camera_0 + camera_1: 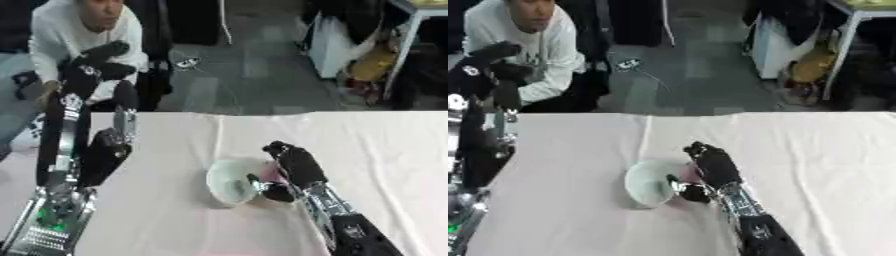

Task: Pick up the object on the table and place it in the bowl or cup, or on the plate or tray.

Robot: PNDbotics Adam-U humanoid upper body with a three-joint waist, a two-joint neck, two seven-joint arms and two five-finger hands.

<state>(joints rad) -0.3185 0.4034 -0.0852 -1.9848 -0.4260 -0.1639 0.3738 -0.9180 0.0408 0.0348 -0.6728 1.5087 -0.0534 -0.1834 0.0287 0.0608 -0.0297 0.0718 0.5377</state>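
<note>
1. My right hand (296, 165) sits at the rim of the pale bowl (229, 182) on the cloth-covered bench (385, 150), fingers (282, 150) curled over something pinkish (267, 175) that peeks out just under them, against the bowl's right side. I judge that to be the task's object, though its shape is too soft to name.

2. Whether the fingers are actually closed round the pink thing or only curled above it, I cannot tell.

3. My left hand (105, 55) is raised well away, up at the far-left edge, fingers open with nothing in them.

4. To finish well, I judge the pink thing should be carried clear over the rim before the fingers let go, thumb (278, 192) kept off the bowl so it does not tip or slide on the cloth.

5. The left eye view shows my whole left arm; the right eye view crops it to the edge but also shows the thumb overlapping the bowl.
</note>
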